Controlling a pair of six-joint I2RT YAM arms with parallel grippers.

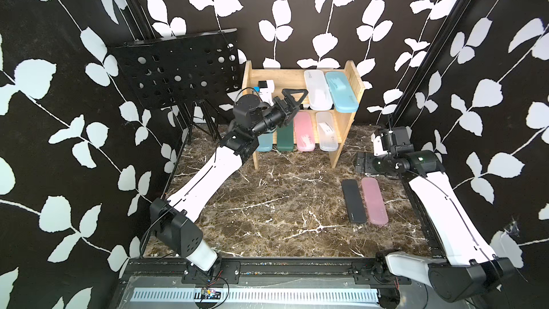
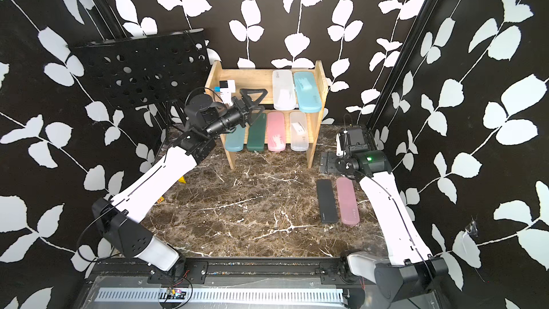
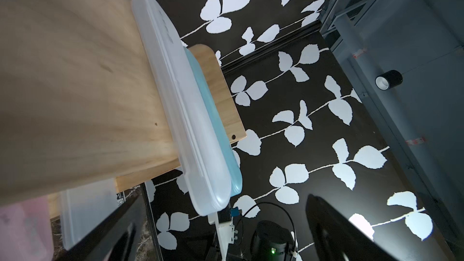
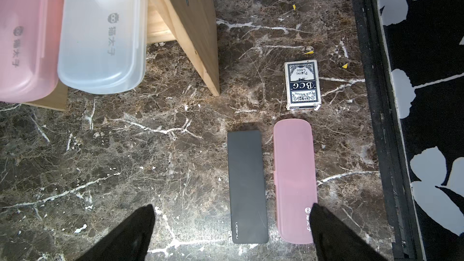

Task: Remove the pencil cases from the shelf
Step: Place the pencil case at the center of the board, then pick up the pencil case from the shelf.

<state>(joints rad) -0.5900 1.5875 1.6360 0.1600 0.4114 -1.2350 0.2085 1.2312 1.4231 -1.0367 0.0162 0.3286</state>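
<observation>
Left gripper (image 1: 292, 103), noted wide apart and empty at the upper tier of the shelf (image 1: 353, 84), could knock the overhanging frosted clear case (image 1: 318, 90) off if misaligned, while the right gripper (image 4: 232, 208) is seen wide, empty, above the black case (image 1: 353, 202) on the table (image 1: 267, 203).

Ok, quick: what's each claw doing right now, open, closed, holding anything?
Left claw: open, holding nothing.
Right claw: open, holding nothing.
</observation>
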